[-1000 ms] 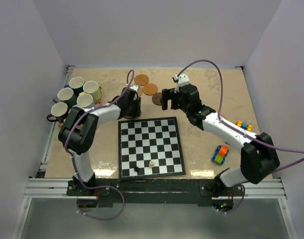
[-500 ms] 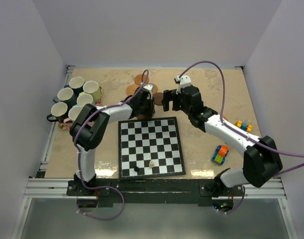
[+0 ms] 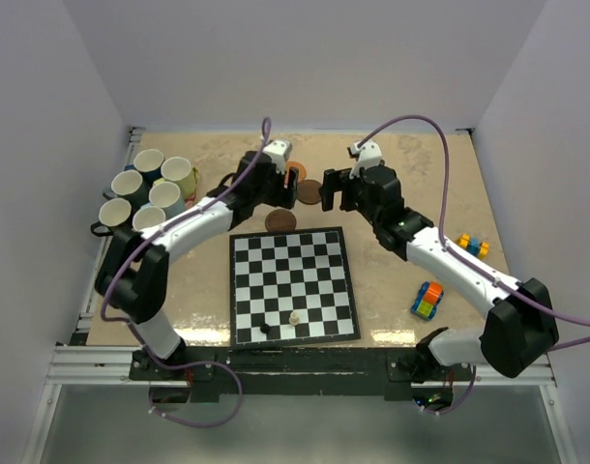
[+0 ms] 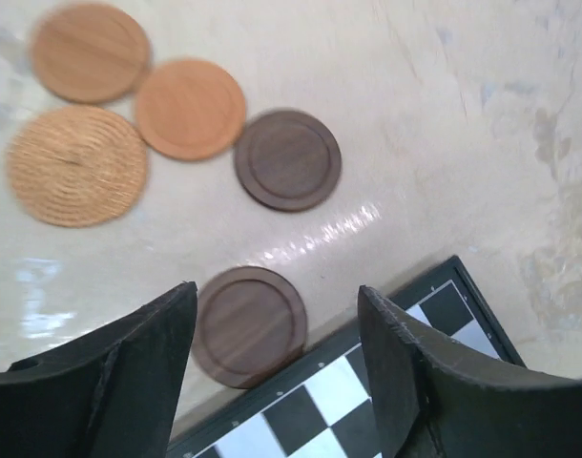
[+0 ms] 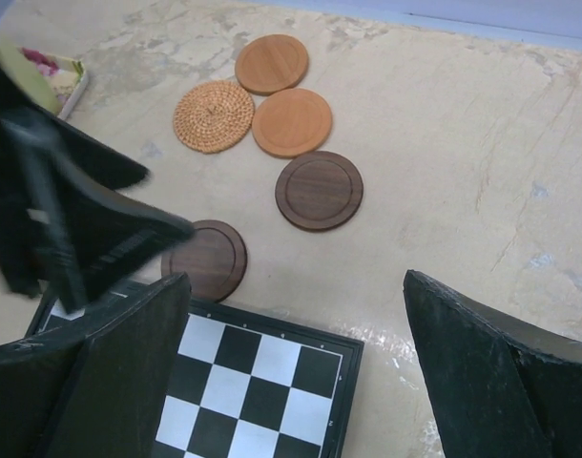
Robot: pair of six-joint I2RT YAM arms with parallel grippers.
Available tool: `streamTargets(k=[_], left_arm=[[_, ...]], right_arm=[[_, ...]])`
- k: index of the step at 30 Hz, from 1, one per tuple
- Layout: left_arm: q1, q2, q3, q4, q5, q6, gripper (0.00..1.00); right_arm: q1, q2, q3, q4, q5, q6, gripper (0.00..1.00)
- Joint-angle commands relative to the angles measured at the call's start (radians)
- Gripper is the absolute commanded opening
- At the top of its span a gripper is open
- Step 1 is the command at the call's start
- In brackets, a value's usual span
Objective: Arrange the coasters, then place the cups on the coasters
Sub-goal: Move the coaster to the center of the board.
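Five coasters lie on the table's far middle. A tan coaster [image 4: 89, 51], an orange one [image 4: 189, 108] and a woven one [image 4: 76, 164] touch in a cluster, with a dark coaster [image 4: 287, 159] beside them. A second dark coaster [image 4: 248, 325] [image 3: 280, 220] lies flat against the chessboard's far edge. My left gripper [image 4: 275, 303] [image 3: 263, 191] hovers open above it, holding nothing. The right gripper [image 5: 296, 284] [image 3: 335, 193] hangs open and empty just to the right, over the chessboard's far corner. Several cups [image 3: 164, 195] stand bunched at the far left.
A black-and-white chessboard [image 3: 293, 286] fills the middle, with two small pieces [image 3: 265, 328] near its front edge. A toy car [image 3: 427, 301] and coloured blocks [image 3: 474, 244] lie at the right. A floral mat's corner [image 5: 54, 76] shows by the cups.
My left gripper has opened, leaving a dark coaster at the chessboard's far edge, and has drawn back up. The right gripper has shifted slightly farther away.
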Motion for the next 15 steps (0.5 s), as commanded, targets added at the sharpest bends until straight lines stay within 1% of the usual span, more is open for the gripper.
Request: streamTargets(k=[1, 3, 5, 7, 9, 14, 15], left_arm=[[0.122, -0.157, -0.051, -0.031, 0.0, 0.033, 0.76], [0.19, -0.194, -0.087, -0.044, 0.024, 0.016, 0.8], [0.233, -0.242, -0.126, -0.027, 0.009, 0.022, 0.84], [0.242, -0.275, -0.155, -0.009, -0.062, 0.054, 0.87], [0.244, -0.288, -0.164, -0.008, -0.105, 0.084, 0.88], [0.25, -0.292, -0.164, -0.013, -0.115, 0.091, 0.89], [0.25, -0.294, -0.163, -0.013, -0.113, 0.093, 0.89]], right_arm=[[0.013, 0.091, 0.043, -0.021, 0.066, -0.015, 0.97], [0.045, 0.158, 0.064, -0.044, 0.129, -0.015, 0.95], [0.087, 0.215, 0.078, -0.069, 0.166, -0.013, 0.93], [0.111, 0.267, 0.095, -0.072, 0.185, -0.003, 0.92], [0.133, 0.318, 0.121, -0.076, 0.194, 0.005, 0.88], [0.168, 0.447, 0.222, -0.079, 0.182, 0.007, 0.75], [0.17, 0.473, 0.244, -0.081, 0.177, 0.007, 0.72]])
